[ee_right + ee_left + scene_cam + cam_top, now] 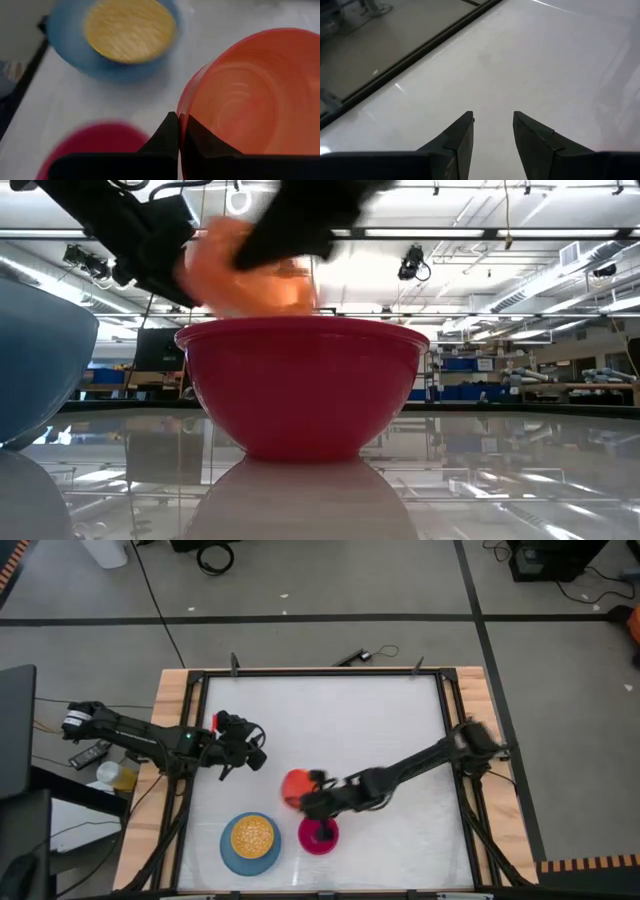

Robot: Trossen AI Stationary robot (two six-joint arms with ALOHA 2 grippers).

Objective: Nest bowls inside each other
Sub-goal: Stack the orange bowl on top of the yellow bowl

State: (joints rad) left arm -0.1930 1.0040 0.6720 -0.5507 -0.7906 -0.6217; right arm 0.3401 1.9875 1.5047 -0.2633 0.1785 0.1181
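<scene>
A light blue bowl (228,850) stands near the table's front left with the yellow bowl (252,836) nested in it. To its right the red-magenta bowl (318,837) rests on its base. The orange bowl (293,785) is in the air just beyond the magenta one, with my right gripper (310,794) shut on it; the low view shows it blurred above the magenta bowl's (305,385) rim. My left gripper (492,119) stands open over bare table at the left (247,748), with nothing between its fingers. My right gripper holds the orange bowl by its rim (183,104), pinched with one finger inside the bowl (202,142) and one outside (167,131). The fingers come slanting down from the table's right side. The bowl is lifted clear of the table, above the magenta bowl's rim.
A black frame (300,673) runs round the white tabletop, with wooden strips (170,700) outside it. The far half and the right side of the table (380,720) are bare white surface. Small objects (108,772) lie off the table's left edge.
</scene>
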